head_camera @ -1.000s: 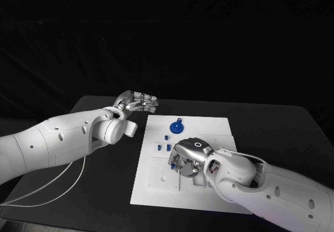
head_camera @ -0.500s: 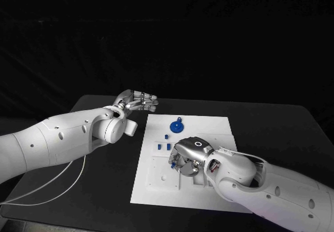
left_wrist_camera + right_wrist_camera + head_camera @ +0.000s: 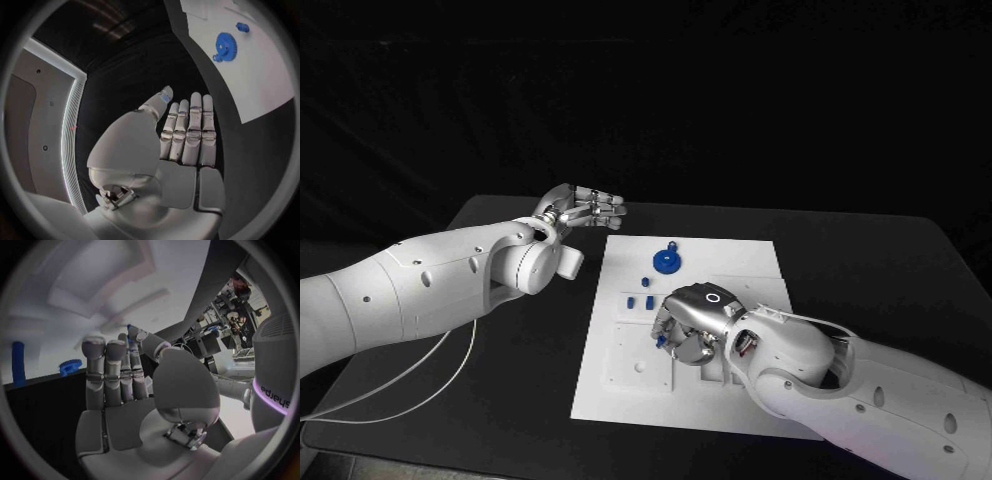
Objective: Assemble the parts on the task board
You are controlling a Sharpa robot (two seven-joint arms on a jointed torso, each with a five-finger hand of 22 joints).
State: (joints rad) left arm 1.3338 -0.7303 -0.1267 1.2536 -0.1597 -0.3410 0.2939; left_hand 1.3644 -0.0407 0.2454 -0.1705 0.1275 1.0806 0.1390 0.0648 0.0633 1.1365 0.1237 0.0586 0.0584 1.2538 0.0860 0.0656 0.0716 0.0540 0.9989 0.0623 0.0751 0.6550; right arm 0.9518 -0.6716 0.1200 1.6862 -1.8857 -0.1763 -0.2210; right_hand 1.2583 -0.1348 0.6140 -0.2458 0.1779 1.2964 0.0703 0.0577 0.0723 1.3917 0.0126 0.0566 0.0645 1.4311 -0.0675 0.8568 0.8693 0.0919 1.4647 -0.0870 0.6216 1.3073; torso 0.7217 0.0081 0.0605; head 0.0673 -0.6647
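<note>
The silver right hand (image 3: 687, 325) hangs low over the flat white task board (image 3: 733, 262), pinching a small blue peg (image 3: 130, 330); a tilted seating could jam it. The silver left hand (image 3: 583, 210) hovers beside the board, fingers straight, empty. I count one round blue toothed gear (image 3: 668, 262) and three small blue pieces (image 3: 640, 301) lying on the board.

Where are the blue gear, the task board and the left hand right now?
blue gear (image 3: 666, 263), head view, on its round face.
task board (image 3: 747, 260), head view, bare far corner area.
left hand (image 3: 185, 131), left wrist view, on its straight fingers.
</note>
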